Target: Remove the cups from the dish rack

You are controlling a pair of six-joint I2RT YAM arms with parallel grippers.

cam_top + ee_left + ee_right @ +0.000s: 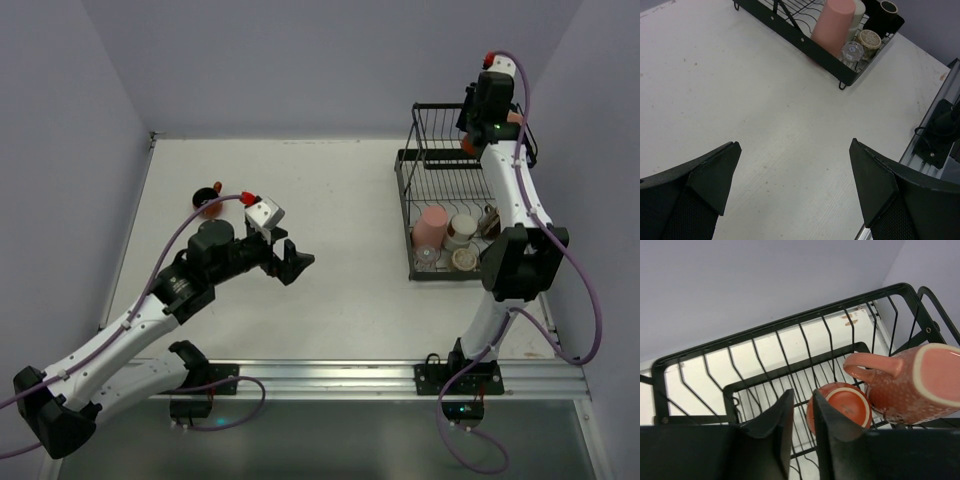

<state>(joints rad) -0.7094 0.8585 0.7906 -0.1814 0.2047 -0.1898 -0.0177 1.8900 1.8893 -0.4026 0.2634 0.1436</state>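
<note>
The black wire dish rack [405,190] stands at the far right of the table. In its upper basket [700,357] an orange cup [842,407] lies base toward me beside a salmon pink mug [910,385] with a handle. My right gripper [803,395] hovers over that basket just left of the orange cup, its fingers nearly together with nothing between them. The lower tray holds a pink cup [832,25], a cream cup [856,12], a dark cup [885,12] and a beige cup [870,39]. My left gripper [794,147] is open and empty above the bare table.
An orange and dark cup [210,200] stands on the table behind my left arm. A clear glass [852,50] sits at the rack's near corner. A metal rail [350,375] runs along the table's front edge. Grey walls close in on three sides.
</note>
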